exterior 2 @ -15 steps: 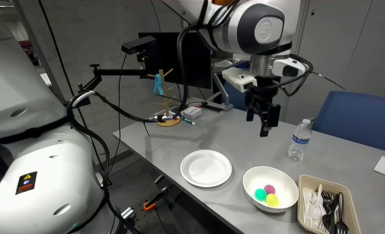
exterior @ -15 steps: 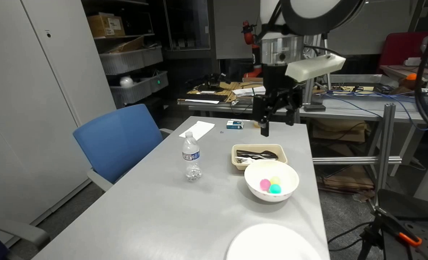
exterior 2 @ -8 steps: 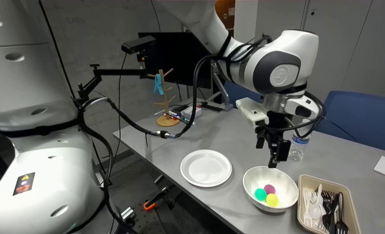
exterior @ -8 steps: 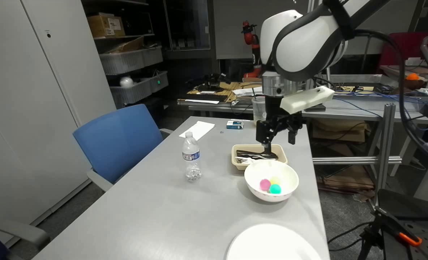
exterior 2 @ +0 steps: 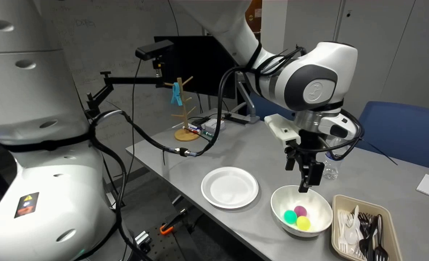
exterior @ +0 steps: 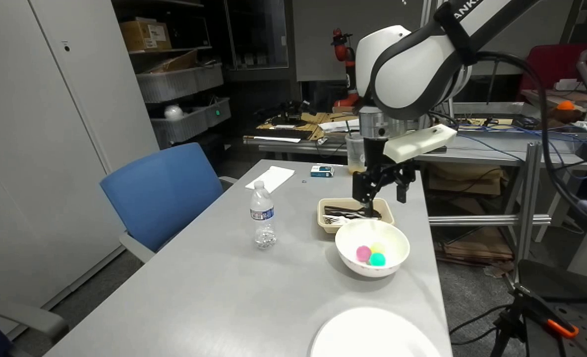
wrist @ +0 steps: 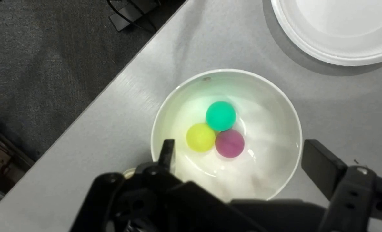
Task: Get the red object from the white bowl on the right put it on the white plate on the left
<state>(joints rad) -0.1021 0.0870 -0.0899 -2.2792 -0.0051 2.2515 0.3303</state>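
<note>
The red object, a pinkish-magenta ball, lies in the white bowl in both exterior views (exterior: pixel 363 254) (exterior 2: pixel 300 211) and in the wrist view (wrist: pixel 229 143). It touches a green ball (wrist: pixel 221 116) and a yellow ball (wrist: pixel 200 137). The white bowl (exterior: pixel 349 237) (exterior 2: pixel 320 218) (wrist: pixel 270 125) stands on the table. The flat white plate (exterior: pixel 373 337) (exterior 2: pixel 229 187) (wrist: pixel 346 19) is beside it and holds nothing. My gripper (exterior: pixel 386 202) (exterior 2: pixel 296 177) (wrist: pixel 239 149) is open and empty above the bowl. In the wrist view its fingers straddle the magenta ball sideways.
A beige tray (exterior: pixel 325 229) (exterior 2: pixel 363 202) of black and white cutlery sits close beside the bowl. A water bottle (exterior: pixel 262 218) stands on the table, partly hidden by the arm in an exterior view (exterior 2: pixel 332 167). A wooden stand (exterior 2: pixel 185 136) and the table edge (wrist: pixel 110 84) also show.
My gripper has come down toward the bowl, mostly in the earlier half second and only slightly since. It stays open. The balls, bowl and plate have not moved.
</note>
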